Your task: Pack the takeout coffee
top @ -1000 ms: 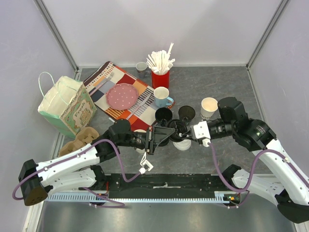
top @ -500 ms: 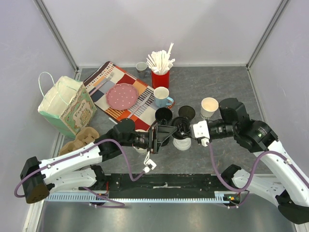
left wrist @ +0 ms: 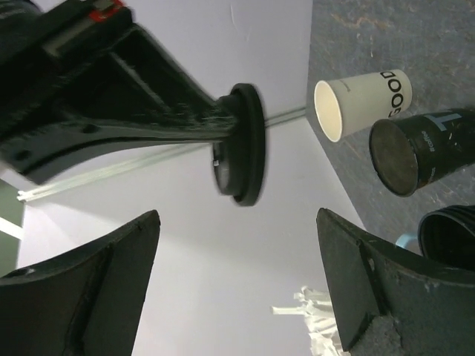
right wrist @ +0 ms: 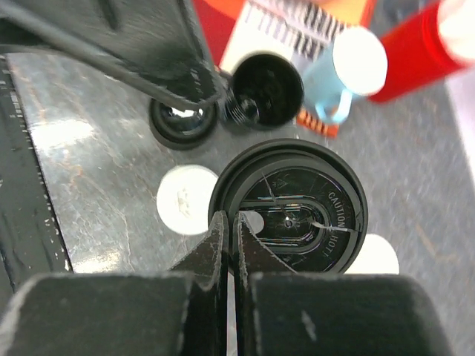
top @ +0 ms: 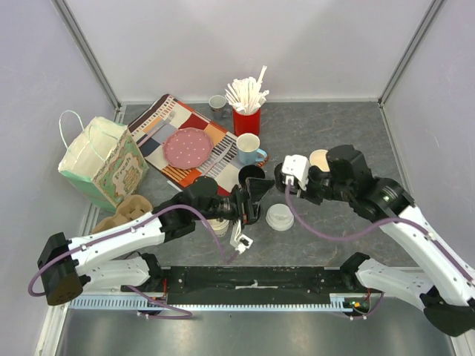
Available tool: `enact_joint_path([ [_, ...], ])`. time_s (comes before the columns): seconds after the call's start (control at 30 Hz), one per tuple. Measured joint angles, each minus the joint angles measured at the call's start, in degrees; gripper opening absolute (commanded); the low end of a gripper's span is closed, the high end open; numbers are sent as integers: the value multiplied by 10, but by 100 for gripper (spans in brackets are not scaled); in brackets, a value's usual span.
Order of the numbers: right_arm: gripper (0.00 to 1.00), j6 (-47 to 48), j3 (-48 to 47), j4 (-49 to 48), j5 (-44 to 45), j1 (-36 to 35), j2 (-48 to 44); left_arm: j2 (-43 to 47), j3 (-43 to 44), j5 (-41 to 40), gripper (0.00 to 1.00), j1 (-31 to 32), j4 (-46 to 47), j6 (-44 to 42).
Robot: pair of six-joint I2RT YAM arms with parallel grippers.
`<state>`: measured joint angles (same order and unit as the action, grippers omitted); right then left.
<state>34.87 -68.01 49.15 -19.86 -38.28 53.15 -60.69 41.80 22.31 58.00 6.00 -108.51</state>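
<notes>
Right wrist view: my right gripper (right wrist: 228, 222) pinches the black lid (right wrist: 297, 204) by its rim, held aloft. My left gripper (left wrist: 237, 282) is spread, empty. I must level the lid, centre it over the black paper cup (left wrist: 419, 152), then press evenly.

You see a dark grey, stone-patterned worktop (top: 356, 133) boxed in by plain pale walls: a back wall (top: 245, 44), a left wall (top: 37, 67) and a right wall (top: 438, 96). Silver metal posts (top: 89, 52) run up both back corners. The light is soft and even.
</notes>
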Motion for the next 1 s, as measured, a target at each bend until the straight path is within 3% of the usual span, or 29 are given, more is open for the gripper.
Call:
enact_joint_path([
  [0.2,0,-83,14,-25,97,20,63,-46,87,-49,94,0,-45,116],
  [0.43,0,-160,44,-113,107,162,68,-122,240,-110,98,-1,-207,325],
  [0.5,0,-188,49,-140,105,193,81,-162,304,-127,97,-5,-271,387],
  [0.57,0,-216,49,-165,101,216,104,-235,427,-147,95,-12,-388,476],
  [0.8,0,-280,56,-218,97,266,156,-495,862,-152,92,-73,-638,729],
  [0.9,0,-293,56,-226,104,273,165,-539,935,-124,87,-121,-682,827],
  [1.0,0,-303,56,-226,107,276,176,-538,918,-84,83,-167,-682,907],
])
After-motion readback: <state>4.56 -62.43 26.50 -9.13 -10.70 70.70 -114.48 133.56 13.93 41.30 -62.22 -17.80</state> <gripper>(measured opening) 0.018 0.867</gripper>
